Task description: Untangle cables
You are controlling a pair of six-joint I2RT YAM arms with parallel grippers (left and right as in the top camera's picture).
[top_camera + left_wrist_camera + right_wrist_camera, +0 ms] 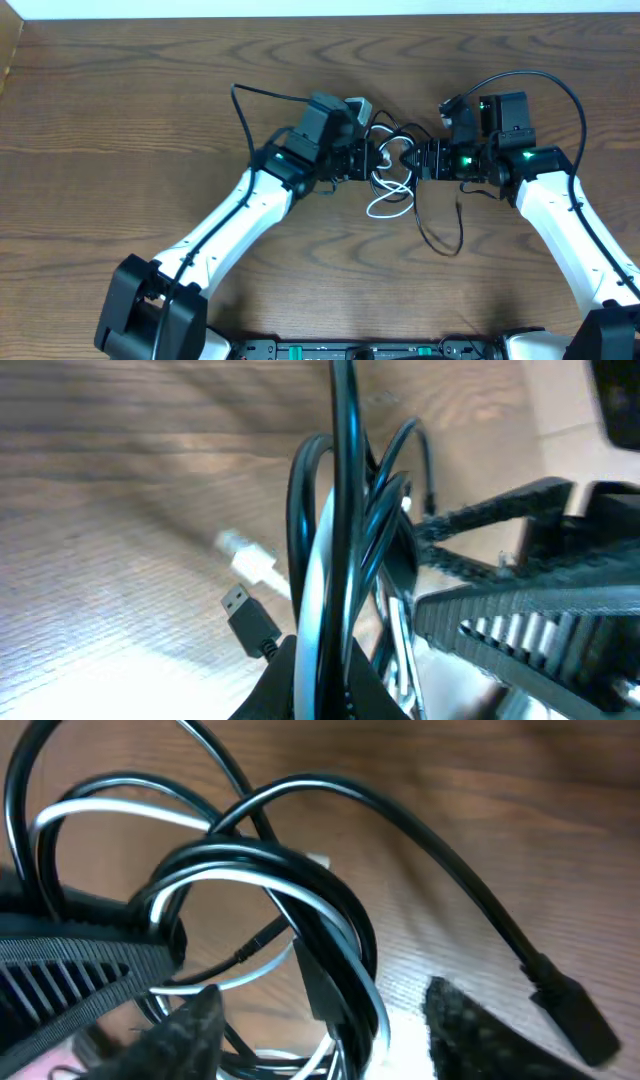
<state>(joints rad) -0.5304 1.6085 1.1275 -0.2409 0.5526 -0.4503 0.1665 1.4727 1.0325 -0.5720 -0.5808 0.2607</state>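
The white and black cables (392,165) hang looped together above the table's middle, between my two grippers. A white loop (390,205) and a black strand (440,235) trail toward the front. My left gripper (366,160) is shut on the bundle; in the left wrist view (335,655) black and white strands run up between its closed jaws. A black plug (250,622) and a white plug (245,558) hang in the air beside it. My right gripper (424,160) stands open around the coiled strands (335,935), fingers (195,1025) apart from them. Another black plug (570,1015) hangs to its right.
Thicker black arm wires (560,85) arc over the left arm (250,100) and the right arm. The wooden table (120,150) stretches on both sides, with a white wall edge along the back.
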